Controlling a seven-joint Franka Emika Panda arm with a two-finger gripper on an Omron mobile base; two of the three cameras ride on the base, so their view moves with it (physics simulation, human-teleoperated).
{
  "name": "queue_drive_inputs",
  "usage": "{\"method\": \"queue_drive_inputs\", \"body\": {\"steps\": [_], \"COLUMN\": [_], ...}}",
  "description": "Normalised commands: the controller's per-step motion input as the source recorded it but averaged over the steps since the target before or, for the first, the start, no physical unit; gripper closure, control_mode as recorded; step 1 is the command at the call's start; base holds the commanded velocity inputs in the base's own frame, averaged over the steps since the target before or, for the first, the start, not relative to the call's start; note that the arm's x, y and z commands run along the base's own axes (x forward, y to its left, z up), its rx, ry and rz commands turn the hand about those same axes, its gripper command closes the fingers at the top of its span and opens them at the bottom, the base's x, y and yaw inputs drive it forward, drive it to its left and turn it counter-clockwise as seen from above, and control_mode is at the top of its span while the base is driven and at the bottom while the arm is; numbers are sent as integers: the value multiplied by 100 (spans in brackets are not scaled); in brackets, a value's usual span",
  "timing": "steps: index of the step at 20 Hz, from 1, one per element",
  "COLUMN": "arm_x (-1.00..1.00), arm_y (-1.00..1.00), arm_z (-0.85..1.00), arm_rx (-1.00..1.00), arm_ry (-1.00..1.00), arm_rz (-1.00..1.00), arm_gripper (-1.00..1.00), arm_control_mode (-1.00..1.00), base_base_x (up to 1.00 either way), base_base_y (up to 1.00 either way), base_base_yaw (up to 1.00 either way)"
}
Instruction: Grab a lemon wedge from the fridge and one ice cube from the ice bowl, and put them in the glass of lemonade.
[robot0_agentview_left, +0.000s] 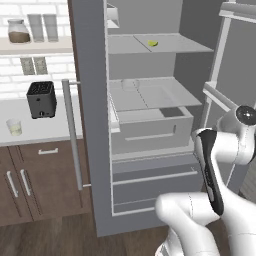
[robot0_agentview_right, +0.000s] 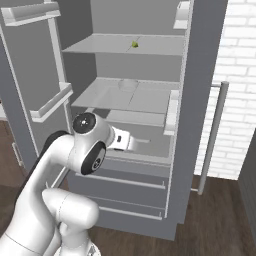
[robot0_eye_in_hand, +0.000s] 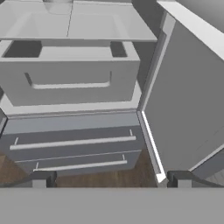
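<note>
The fridge (robot0_agentview_left: 90, 100) stands with both doors open, grey shelves and drawers inside (robot0_agentview_right: 200, 100). A tiny yellow-green lemon wedge (robot0_agentview_left: 152, 43) lies on the upper shelf (robot0_agentview_right: 134, 44). On the white counter left of the fridge stands the glass of lemonade (robot0_agentview_left: 14, 127). My gripper (robot0_eye_in_hand: 110, 181) is open and holds nothing; it points at the fridge's crisper drawer (robot0_eye_in_hand: 70, 78) and bottom drawers, well below the wedge's shelf. The ice bowl and ice cube are out of view.
A black toaster (robot0_agentview_left: 41, 99) sits on the counter. Above it, a wall shelf carries a brown-filled jar (robot0_agentview_left: 19, 31) and two grey glasses (robot0_agentview_left: 42, 26). Open fridge doors (robot0_agentview_right: 35, 75) flank my arm, with long bar handles (robot0_agentview_left: 72, 135). A clear dish (robot0_agentview_right: 128, 85) rests on the middle shelf.
</note>
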Motion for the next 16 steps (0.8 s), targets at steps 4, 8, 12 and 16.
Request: {"method": "queue_drive_inputs", "body": {"steps": [4, 8, 12, 16], "arm_x": [-5, 0, 0, 0], "arm_y": [0, 0, 0, 0], "arm_z": [2, 2, 0, 0], "arm_rx": [0, 0, 0, 0], "arm_ry": [-4, -3, 0, 0], "arm_rz": [1, 0, 0, 0], "arm_gripper": [-100, -100, -100, -100], "arm_control_mode": [-100, 100, 100, 100], "base_base_x": [0, 0, 0, 41], "base_base_y": [0, -3, -42, -2], "base_base_yaw": [0, 3, 10, 7]}}
